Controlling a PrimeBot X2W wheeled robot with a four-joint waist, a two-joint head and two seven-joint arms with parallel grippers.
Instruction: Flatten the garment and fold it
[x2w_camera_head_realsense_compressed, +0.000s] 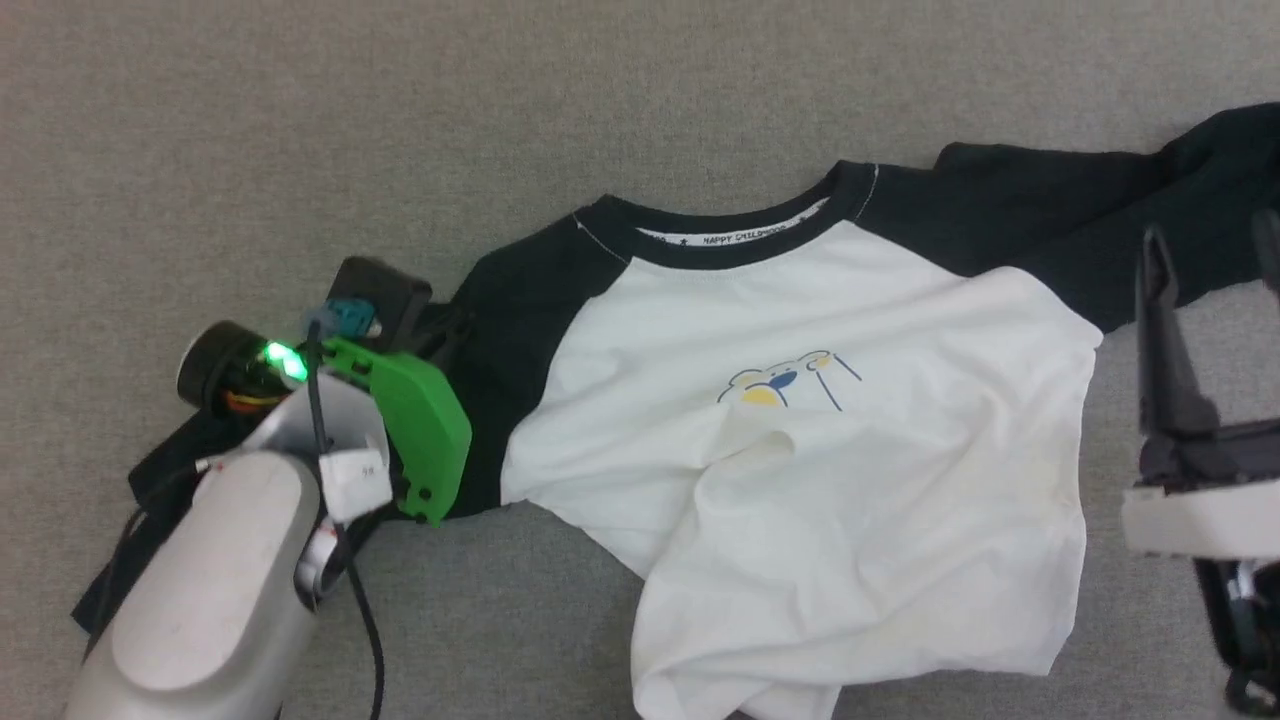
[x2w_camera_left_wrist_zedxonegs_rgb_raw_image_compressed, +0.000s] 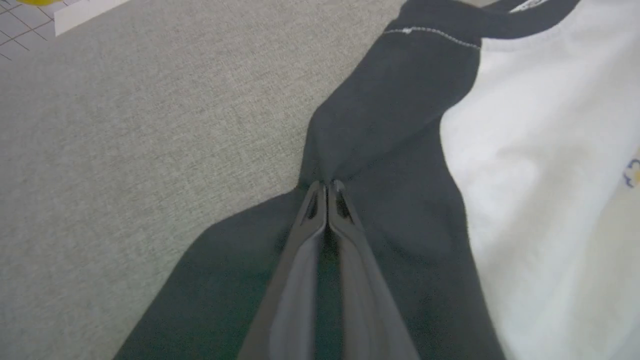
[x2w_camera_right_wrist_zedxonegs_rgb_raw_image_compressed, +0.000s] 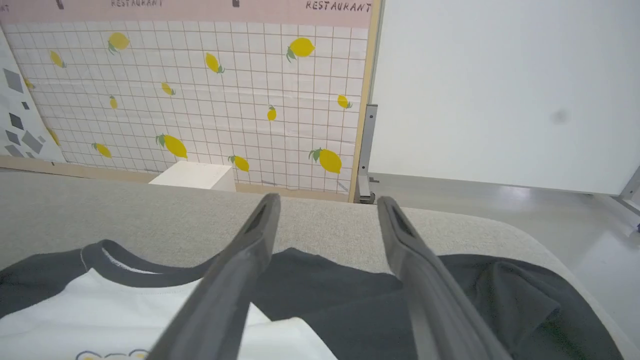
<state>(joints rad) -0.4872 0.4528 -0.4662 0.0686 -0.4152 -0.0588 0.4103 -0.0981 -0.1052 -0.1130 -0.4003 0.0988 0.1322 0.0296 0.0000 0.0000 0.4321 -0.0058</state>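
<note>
The garment (x2w_camera_head_realsense_compressed: 850, 450) lies face up on the grey cloth-covered desk (x2w_camera_head_realsense_compressed: 300, 120), its black neckband (x2w_camera_head_realsense_compressed: 730, 225) toward the far edge and its white body rumpled, with the lower hem bunched unevenly. A small bear print (x2w_camera_head_realsense_compressed: 785, 382) sits on the chest. The left pincer (x2w_camera_left_wrist_zedxonegs_rgb_raw_image_compressed: 326, 187) is closed, its fingertips pressed together on a pucker of the black left sleeve (x2w_camera_left_wrist_zedxonegs_rgb_raw_image_compressed: 390, 100). The right pincer (x2w_camera_right_wrist_zedxonegs_rgb_raw_image_compressed: 327, 205) stands open above the right sleeve (x2w_camera_head_realsense_compressed: 1050, 210), which stretches crumpled toward the desk's rounded far right corner. Its fingers do not touch the cloth.
</note>
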